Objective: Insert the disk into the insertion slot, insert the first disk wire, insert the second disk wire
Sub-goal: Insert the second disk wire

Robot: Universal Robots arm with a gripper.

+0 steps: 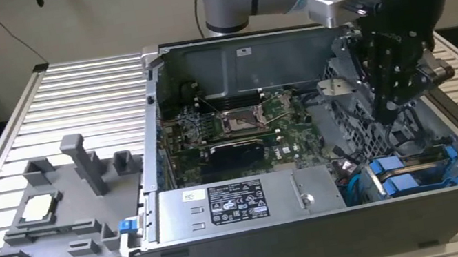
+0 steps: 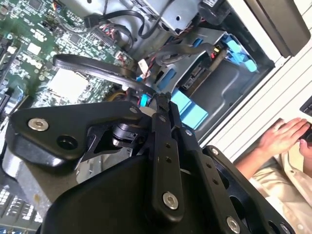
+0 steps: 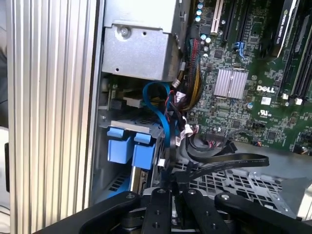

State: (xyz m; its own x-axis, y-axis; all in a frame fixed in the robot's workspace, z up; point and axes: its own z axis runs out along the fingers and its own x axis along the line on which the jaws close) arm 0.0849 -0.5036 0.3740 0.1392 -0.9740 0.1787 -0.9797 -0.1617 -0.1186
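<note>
Two blue-framed carriers (image 1: pixel 409 176) lie side by side in the insertion slot (image 3: pixel 127 127) at the case's front corner, on the exterior view's right; I cannot tell which one is the disk. Their blue tabs (image 3: pixel 131 151) show in the first wrist view. My gripper (image 1: pixel 391 114) hangs inside the case just behind them, over the perforated cage. Its fingers (image 2: pixel 158 105) are drawn together at the black connector end of a flat black cable. This cable (image 3: pixel 229 161) loops past the fingertips.
The open computer case (image 1: pixel 322 238) holds a motherboard (image 1: pixel 228 125) and a silver power supply (image 1: pixel 223 206). A grey fixture tray (image 1: pixel 55 206) lies on the slatted table at the exterior view's left. A person's hand (image 2: pixel 285 136) rests beside the case.
</note>
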